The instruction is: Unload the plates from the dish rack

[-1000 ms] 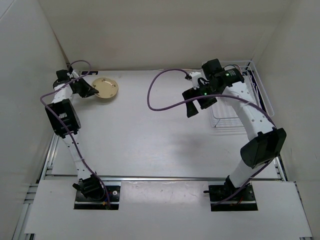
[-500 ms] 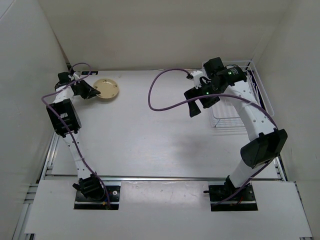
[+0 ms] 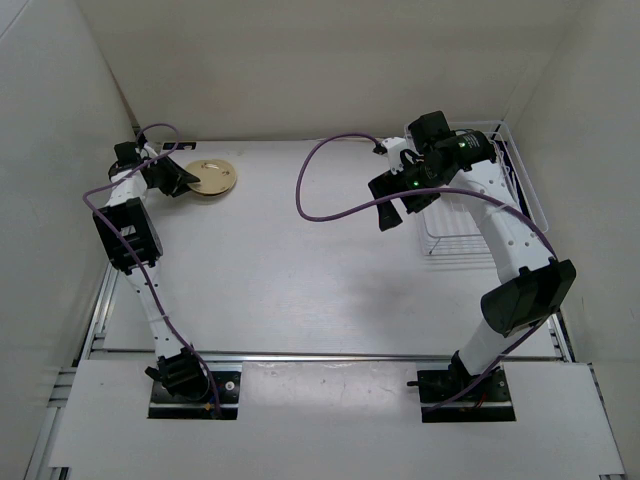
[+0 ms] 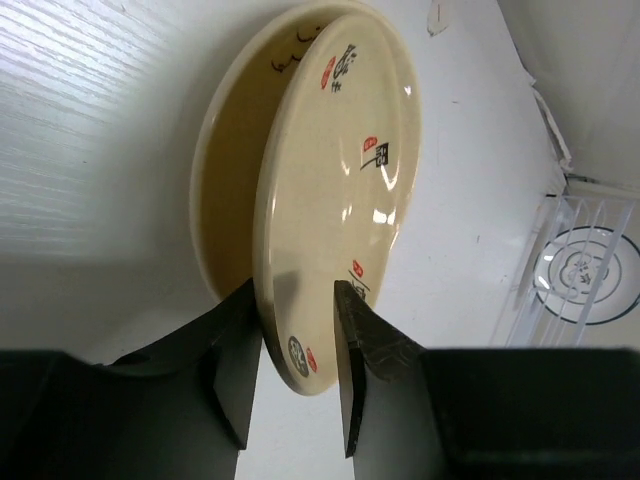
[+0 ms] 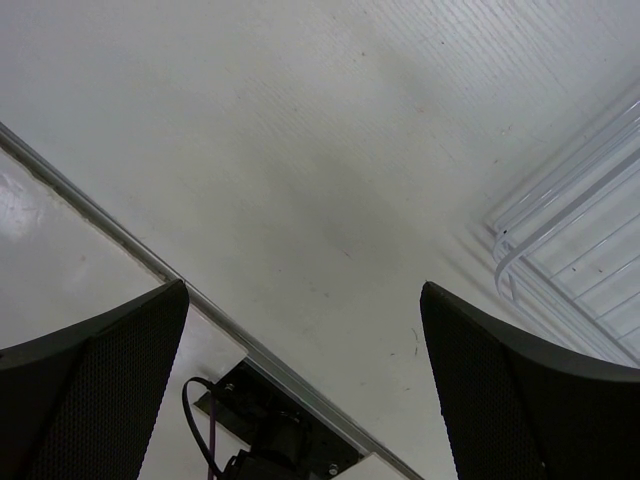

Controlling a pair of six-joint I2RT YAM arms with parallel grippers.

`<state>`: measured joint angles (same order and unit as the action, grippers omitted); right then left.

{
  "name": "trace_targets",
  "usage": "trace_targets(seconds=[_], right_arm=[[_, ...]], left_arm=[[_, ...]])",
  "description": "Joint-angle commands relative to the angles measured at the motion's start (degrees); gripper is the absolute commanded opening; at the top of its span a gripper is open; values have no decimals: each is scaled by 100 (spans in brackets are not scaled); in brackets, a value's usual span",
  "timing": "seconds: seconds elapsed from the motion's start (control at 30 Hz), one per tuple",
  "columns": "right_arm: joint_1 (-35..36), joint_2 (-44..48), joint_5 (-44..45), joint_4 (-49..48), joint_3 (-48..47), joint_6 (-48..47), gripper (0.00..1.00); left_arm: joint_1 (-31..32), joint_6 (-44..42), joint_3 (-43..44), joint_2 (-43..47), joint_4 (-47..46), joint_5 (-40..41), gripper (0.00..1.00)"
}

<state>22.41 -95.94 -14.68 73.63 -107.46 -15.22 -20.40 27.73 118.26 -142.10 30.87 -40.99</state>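
Note:
A cream-tan plate [image 4: 350, 150] with small red and black marks stands tilted on edge between the fingers of my left gripper [image 4: 297, 300], leaning over a second tan plate [image 4: 225, 190] that lies under it. The jaws are apart, with a clear gap between the plate's face and the right finger [image 4: 355, 340]. From above, these plates [image 3: 215, 178] sit at the table's far left beside the left gripper [image 3: 182, 180]. The white wire dish rack [image 3: 450, 242] stands at the far right; a white plate with dark rings [image 4: 585, 275] rests in it. My right gripper [image 3: 393, 207] hangs wide open and empty left of the rack.
A purple cable [image 3: 320, 200] loops over the table from the right arm. White walls close the back and both sides. The rack's wire corner [image 5: 560, 235] shows at the right of the right wrist view, with the arm's base plate [image 5: 290, 440] below.
My left jaws have opened off the cream plate, which now lies lower against the plate beneath. The right gripper has drifted slightly and stays wide open.

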Motion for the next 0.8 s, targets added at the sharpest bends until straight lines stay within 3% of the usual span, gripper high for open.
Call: trace_targets(seconds=[0.0,0.17,0.47,0.77], right_arm=[[9,23,-9,29,-214,-42,100],[9,23,-9,29,-214,-42,100],[9,23,-255,-23,-109,-42,100],[9,181,-440,-129,190,-42,100]], left_arm=[[19,40,207,121,-108,21,45],[19,-22,145,305,-108,127,46],[72,-426,-21,710,-108,372,68],[230,-917,-22,1132,59,1109,71]])
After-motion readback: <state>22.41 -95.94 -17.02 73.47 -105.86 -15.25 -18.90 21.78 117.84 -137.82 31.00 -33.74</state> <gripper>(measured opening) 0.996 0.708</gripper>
